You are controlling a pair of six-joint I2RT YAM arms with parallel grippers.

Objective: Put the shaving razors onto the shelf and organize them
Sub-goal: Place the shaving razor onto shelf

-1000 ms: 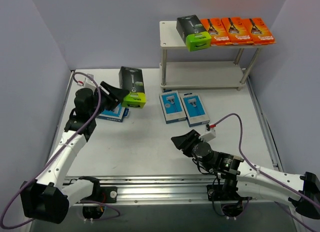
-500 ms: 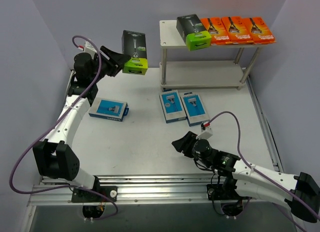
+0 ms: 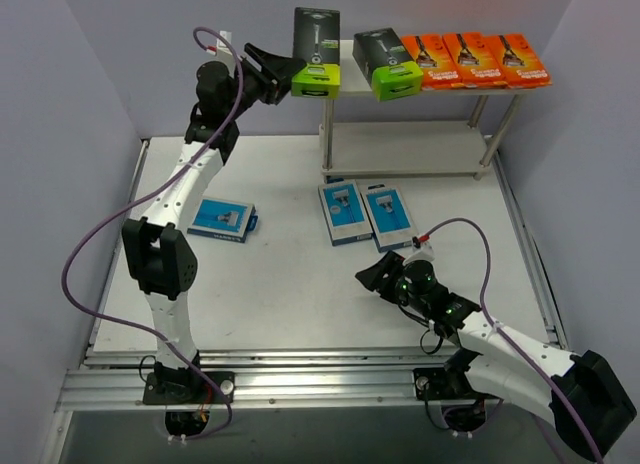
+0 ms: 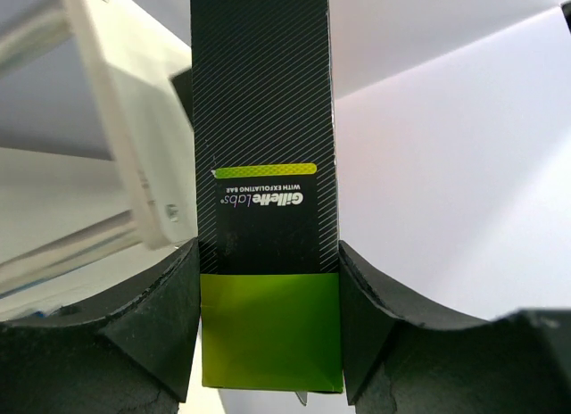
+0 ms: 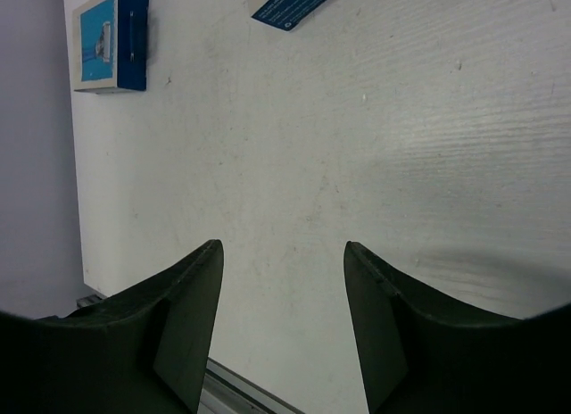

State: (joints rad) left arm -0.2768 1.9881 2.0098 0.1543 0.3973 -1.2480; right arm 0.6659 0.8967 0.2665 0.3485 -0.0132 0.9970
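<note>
Razor pack [image 4: 263, 164]: flat, black, finely striped, lime-green end; pinched at that end by left hand [image 4: 268, 338]. Right hand [image 5: 282, 249]: spread, above desk [image 5: 294, 146].

The shelf [image 3: 346, 84] top was seen bare only at 9 o'clock. The rest was blocked by four razor packs [image 3: 472, 61].

black razor pack [image 3: 316, 46] roughly flat, airborne, beside shelf [image 3: 400, 144] top edge

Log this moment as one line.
left gripper: shut on black razor pack, beside shelf top | right gripper: open, empty, over table
</note>
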